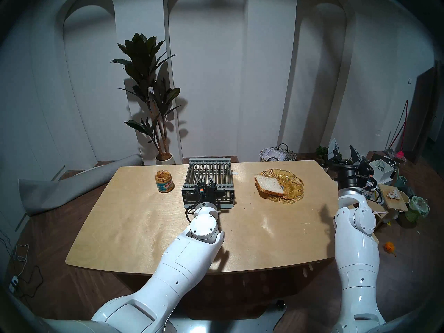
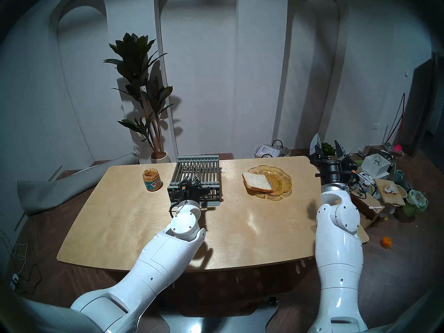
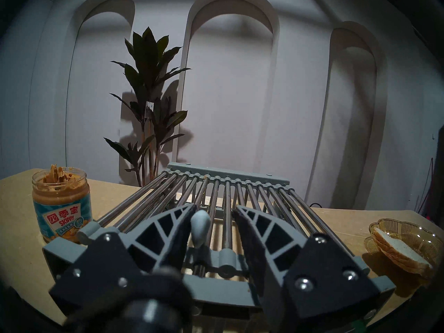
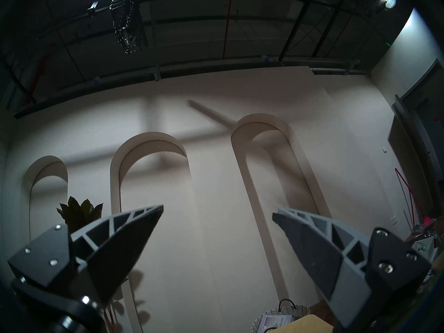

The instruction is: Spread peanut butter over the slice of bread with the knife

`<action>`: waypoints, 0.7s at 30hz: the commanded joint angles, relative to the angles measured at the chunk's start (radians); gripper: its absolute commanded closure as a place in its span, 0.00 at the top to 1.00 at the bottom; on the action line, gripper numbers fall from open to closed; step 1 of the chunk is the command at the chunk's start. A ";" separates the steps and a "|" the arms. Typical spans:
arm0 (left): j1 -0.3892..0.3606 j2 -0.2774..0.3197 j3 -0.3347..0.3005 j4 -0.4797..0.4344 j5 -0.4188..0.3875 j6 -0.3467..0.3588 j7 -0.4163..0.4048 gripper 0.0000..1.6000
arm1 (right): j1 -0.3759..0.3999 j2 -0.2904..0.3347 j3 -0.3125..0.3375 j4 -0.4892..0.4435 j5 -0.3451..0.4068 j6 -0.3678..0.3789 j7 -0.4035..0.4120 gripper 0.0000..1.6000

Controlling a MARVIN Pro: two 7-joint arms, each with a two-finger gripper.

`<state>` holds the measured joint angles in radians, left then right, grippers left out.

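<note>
The knife's light grey handle [image 3: 200, 225] lies on the bars of the grey rack [image 3: 240, 193], blade hidden. My left gripper [image 3: 213, 206] straddles the handle with its jaws apart. The handle rests against the left finger, with a gap to the right one. From the head view the left gripper [image 1: 205, 181] is over the rack's near end. The open jar of peanut butter [image 1: 164, 181] stands left of the rack. The slice of bread [image 1: 269, 184] lies on an amber glass plate [image 1: 294, 188] to the right. My right gripper [image 1: 343, 150] is raised beyond the table's right edge, open and empty.
A woven basket [image 1: 277, 154] sits behind the table's far right corner. A potted plant [image 1: 153, 109] stands behind the far left. Boxes and clutter [image 1: 394, 193] crowd the floor right of the right arm.
</note>
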<state>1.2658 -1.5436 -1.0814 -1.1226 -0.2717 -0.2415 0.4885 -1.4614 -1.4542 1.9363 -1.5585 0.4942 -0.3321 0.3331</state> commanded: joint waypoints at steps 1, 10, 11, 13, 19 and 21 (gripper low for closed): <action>-0.022 -0.008 -0.001 -0.006 0.002 0.008 0.002 0.41 | 0.004 0.000 0.003 -0.043 0.010 0.008 -0.001 1.00; -0.006 0.005 0.003 -0.039 0.016 0.038 0.016 0.00 | -0.013 -0.011 0.005 -0.085 0.014 0.023 -0.007 1.00; -0.003 0.007 0.004 -0.045 0.021 0.040 0.020 0.00 | -0.015 -0.012 0.005 -0.089 0.013 0.024 -0.008 1.00; 0.004 0.014 0.005 -0.062 0.031 0.046 0.028 0.00 | -0.019 -0.015 0.003 -0.098 0.014 0.027 -0.006 1.00; 0.029 0.041 0.012 -0.145 0.054 0.069 0.054 0.00 | -0.023 -0.024 -0.006 -0.116 0.010 0.035 -0.008 1.00; 0.034 0.048 0.014 -0.171 0.059 0.070 0.059 0.00 | -0.023 -0.026 -0.010 -0.121 0.009 0.035 -0.009 1.00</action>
<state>1.2908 -1.5194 -1.0680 -1.1985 -0.2377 -0.1735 0.5316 -1.4884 -1.4724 1.9376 -1.6343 0.5096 -0.2930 0.3260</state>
